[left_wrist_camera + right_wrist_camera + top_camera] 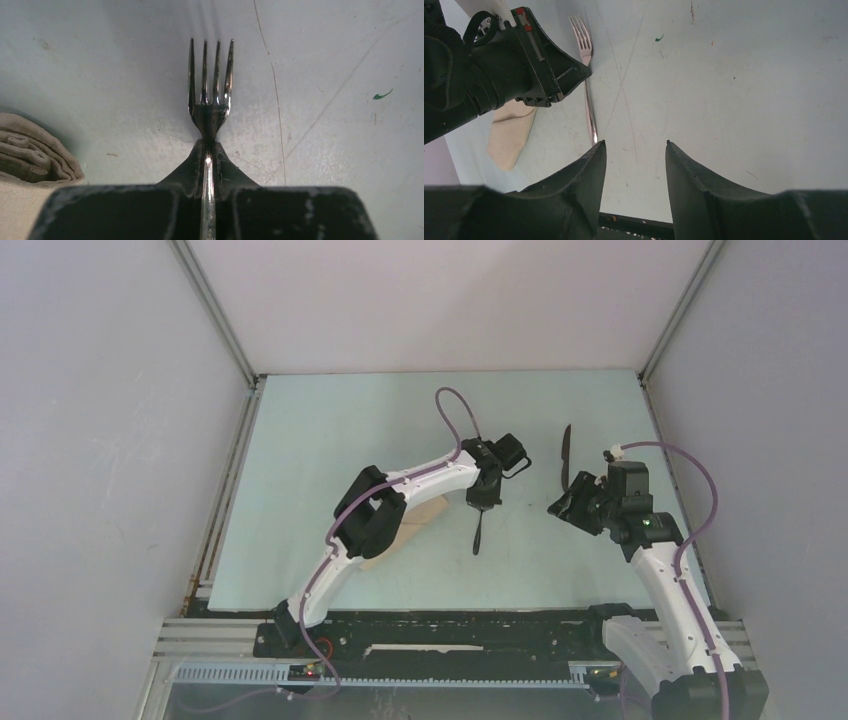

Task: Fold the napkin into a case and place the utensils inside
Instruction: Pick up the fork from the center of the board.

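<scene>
Logged folded napkin [425, 512] nearest, under left arm, at 9 o'clock of fork [210, 112]. Found left gripper [208, 148] clenched on fork neck, tines toward 12 in wrist view, handle running back between fingers. Found right gripper [636, 150] parted, empty, at 3 o'clock of fork. Marked knife [566, 455] farthest, on table [330, 440] at 12 of right gripper. Needed firm pinch on thin neck against swivel, level lift, then travel toward 9 to napkin. Could not see pocket opening.

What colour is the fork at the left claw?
The fork is shiny silver, clearest in left wrist view.
</scene>
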Controlling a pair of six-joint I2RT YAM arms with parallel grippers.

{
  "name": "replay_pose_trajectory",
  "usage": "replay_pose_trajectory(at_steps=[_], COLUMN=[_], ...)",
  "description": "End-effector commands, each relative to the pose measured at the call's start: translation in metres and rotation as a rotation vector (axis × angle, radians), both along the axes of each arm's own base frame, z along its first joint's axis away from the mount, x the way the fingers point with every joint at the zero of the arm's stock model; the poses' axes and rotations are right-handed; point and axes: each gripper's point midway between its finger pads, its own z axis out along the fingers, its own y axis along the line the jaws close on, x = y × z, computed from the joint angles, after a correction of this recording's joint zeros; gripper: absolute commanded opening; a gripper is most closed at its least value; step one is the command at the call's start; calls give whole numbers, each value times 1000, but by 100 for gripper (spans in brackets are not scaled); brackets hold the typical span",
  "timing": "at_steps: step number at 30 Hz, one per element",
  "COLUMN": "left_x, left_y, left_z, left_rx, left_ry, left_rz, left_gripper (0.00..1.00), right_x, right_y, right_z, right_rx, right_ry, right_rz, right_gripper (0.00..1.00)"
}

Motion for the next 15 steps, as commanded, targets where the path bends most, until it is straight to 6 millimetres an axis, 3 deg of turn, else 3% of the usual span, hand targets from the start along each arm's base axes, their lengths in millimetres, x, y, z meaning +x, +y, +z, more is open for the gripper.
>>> replay_pose_trajectory(at_steps=[1,4,8,11,13,15], left_x=[4,6,-5,-13,-7,-1], left_y=[3,13,19,26,43,63], left_z=[19,51,117,154,164,159], left_rx=[20,27,-56,-93,-44,-5], left_ry=[-42,-126,-239,-319,-362,-351], left_rz=[-113,-233,-428,-553,-580,-621], left_gripper=[1,0,0,0,0,0], right_x=[3,4,6,7,8,7], right_y=[-3,-5,-7,-8,-8,-7], right_z=[6,7,7,6,6,7], right_rx=[-6,-5,-10,-13,-13,-10], right_ry=[-43,-49,-55,-54,-55,-59], right_rz=[6,-1,-9,-13,-10,-5], right_gripper=[55,54,54,54,53,53])
